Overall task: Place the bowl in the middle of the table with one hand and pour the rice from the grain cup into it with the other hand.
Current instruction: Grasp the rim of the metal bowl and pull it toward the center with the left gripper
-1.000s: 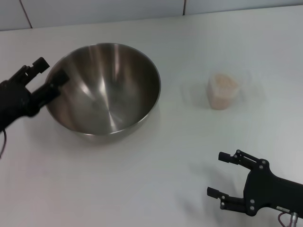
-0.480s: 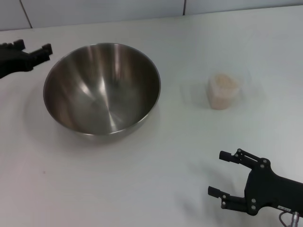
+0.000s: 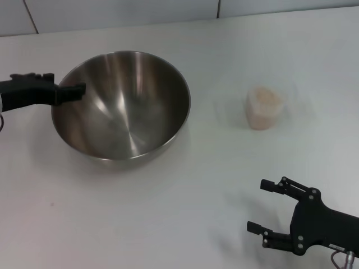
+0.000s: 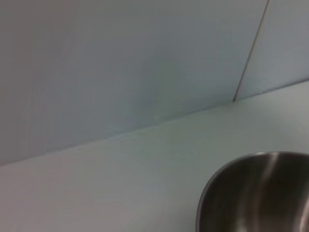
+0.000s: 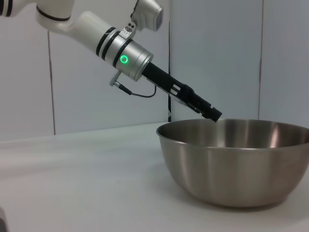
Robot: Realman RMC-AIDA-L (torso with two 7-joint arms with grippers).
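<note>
The stainless-steel bowl stands on the white table, left of centre. It also shows in the left wrist view and the right wrist view. My left gripper is open at the bowl's left rim, one finger reaching over the inside and the other outside. In the right wrist view the left gripper hangs just above the rim. The clear grain cup with the rice stands upright to the right of the bowl. My right gripper is open and empty at the front right, well short of the cup.
A pale wall runs along the table's far edge, just behind the bowl. Bare tabletop lies between the bowl and the cup, and in front of both.
My left gripper left the bowl's rim, drew back to the far left, and has now returned to the left rim in a flatter pose. The bowl, cup and right gripper have not moved.
</note>
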